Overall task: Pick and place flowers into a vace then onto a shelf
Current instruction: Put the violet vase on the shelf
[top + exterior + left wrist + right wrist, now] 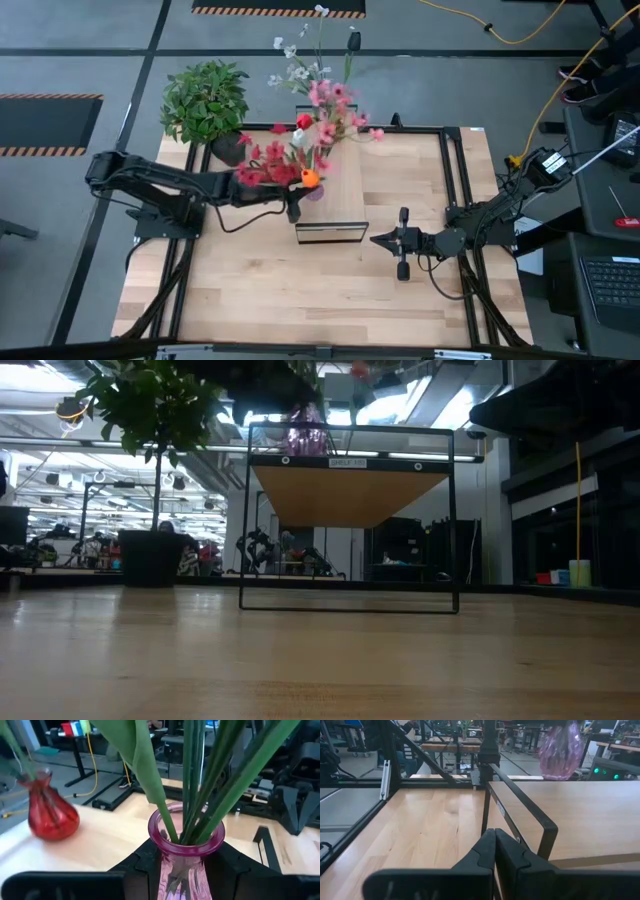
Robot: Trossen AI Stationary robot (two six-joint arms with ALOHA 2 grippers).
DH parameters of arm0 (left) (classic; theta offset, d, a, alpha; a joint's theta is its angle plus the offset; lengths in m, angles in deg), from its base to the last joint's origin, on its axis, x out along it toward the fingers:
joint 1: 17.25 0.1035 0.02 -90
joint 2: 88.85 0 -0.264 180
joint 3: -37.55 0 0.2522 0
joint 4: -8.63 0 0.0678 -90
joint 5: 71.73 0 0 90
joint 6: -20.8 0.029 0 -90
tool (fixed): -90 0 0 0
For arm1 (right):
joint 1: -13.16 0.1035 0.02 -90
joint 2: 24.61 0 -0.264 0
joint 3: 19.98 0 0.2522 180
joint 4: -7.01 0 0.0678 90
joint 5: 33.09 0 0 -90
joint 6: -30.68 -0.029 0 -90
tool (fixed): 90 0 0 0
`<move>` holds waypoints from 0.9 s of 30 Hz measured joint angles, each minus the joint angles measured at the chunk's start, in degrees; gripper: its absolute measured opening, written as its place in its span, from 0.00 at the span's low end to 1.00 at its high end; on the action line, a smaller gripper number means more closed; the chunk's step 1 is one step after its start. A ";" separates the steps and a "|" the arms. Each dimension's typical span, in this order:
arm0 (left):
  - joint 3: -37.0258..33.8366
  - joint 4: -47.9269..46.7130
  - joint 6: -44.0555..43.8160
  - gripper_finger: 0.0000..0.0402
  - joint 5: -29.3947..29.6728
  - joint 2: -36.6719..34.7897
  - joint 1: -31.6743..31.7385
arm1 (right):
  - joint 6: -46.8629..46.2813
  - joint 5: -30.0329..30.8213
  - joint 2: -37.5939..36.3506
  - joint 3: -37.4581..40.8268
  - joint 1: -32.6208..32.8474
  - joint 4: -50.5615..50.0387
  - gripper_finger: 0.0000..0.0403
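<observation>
A pink glass vase (185, 850) holds a bunch of flowers (285, 165) with green stalks (200, 780) and red, pink and orange blossoms. It stands over the near left part of the light-wood shelf (340, 190), also seen in the low view (307, 435) and the right wrist view (561, 750). My left gripper (187, 870) reaches in from the table's left and is shut on the vase. A red vase (50, 812) stands farther along the shelf, with white flowers (325, 110) behind. My right gripper (380, 240) waits shut over the table, right of the shelf. My left gripper pinches the pink vase between its two fingers (145, 865), just below the flared rim (186, 840). The fingers come in level from the table's left. The vase stays upright with the stalks rising out of it. Whether its base rests on the shelf top, I cannot tell.
A bushy potted plant (205, 100) stands at the table's far left corner. The shelf's black frame (350, 520) rises from the table's middle, its dark rail (520, 805) just ahead of my right gripper. Bare tabletop (300, 290) lies toward the near edge.
</observation>
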 joint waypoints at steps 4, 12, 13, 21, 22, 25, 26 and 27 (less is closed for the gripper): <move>4.13 -0.72 2.94 0.27 -1.12 3.07 -0.09 | 0.28 0.00 0.00 0.00 0.00 0.00 0.02; 11.31 -5.34 6.15 0.27 -3.03 10.31 1.04 | 0.16 0.00 0.00 0.00 0.00 -0.02 0.02; 11.50 -5.12 6.15 0.27 -3.04 10.63 1.15 | 0.10 0.00 0.00 0.00 0.00 -0.02 0.02; 11.56 -4.81 5.63 0.27 -3.15 11.86 1.48 | -0.04 0.00 0.00 0.00 0.02 -0.07 0.02; 11.56 -4.81 5.63 0.27 -3.13 11.85 1.44 | -0.06 0.00 0.00 0.00 0.02 -0.09 0.02; 11.56 -3.89 5.21 0.27 -3.05 11.85 1.29 | 0.01 0.00 0.00 0.00 0.02 -0.07 0.02; 11.57 -3.69 5.21 0.27 -3.04 11.85 1.27 | 0.02 0.00 0.00 0.00 0.02 -0.08 0.02; 11.58 -3.74 5.18 0.27 -3.04 11.85 1.27 | 0.02 0.00 0.00 0.00 0.02 -0.08 0.02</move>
